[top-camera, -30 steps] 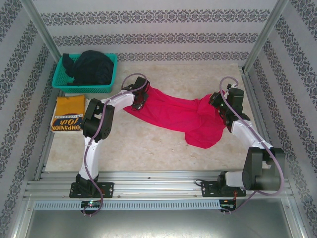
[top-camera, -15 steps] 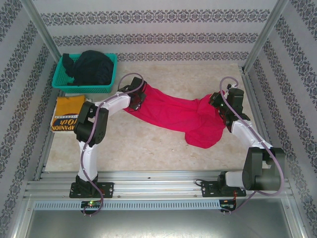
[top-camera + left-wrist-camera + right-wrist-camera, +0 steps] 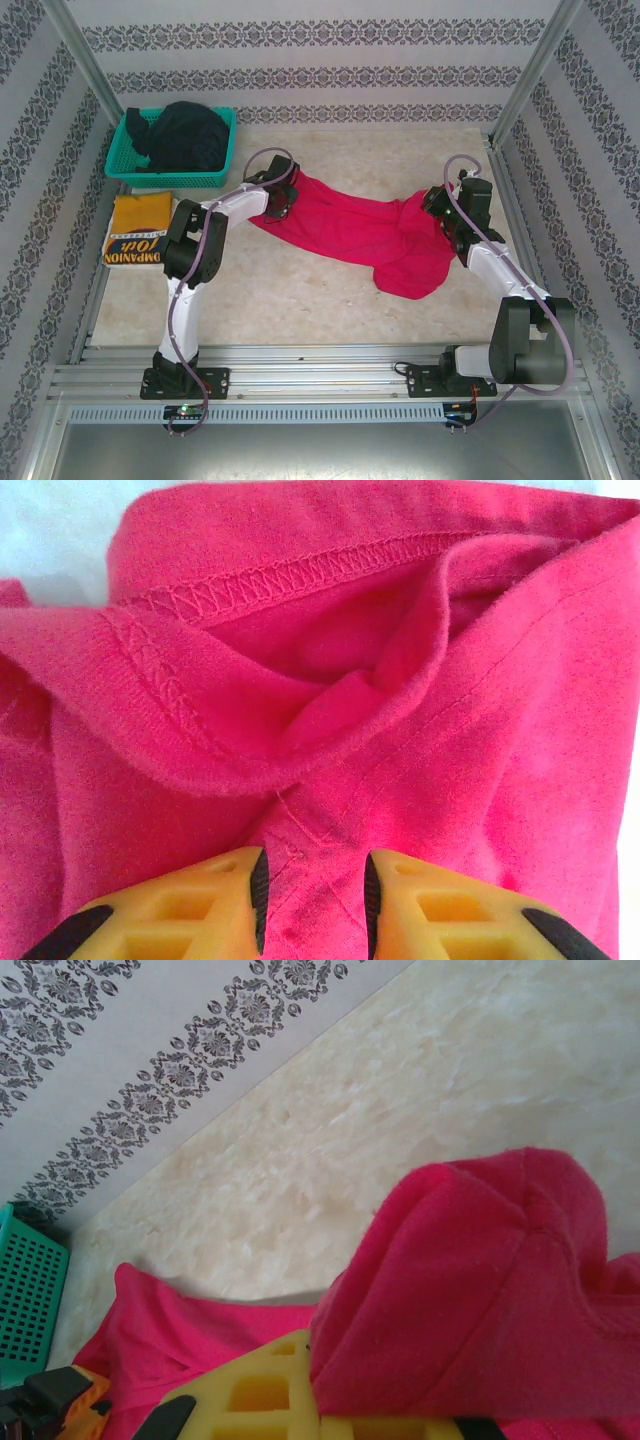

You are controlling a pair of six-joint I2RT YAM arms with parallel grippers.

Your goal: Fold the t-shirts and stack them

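Left wrist view: the left gripper [image 3: 315,882] is seen narrowly parted over the hem of the red shirt [image 3: 350,235], spread right of the basket [image 3: 170,180]. Its end farthest from the basket is pinched by the right gripper [image 3: 440,212] and should be held taut.

High rear camera looking down on table [image 3: 300,300], both wrist cameras close on red t-shirt [image 3: 480,730]

Bright, even light; faint shadows.

red t-shirt [image 3: 440,740]: matt knit cloth, stitched hem | table [image 3: 300,300]: smooth, marbled | basket [image 3: 170,181]: plastic mesh
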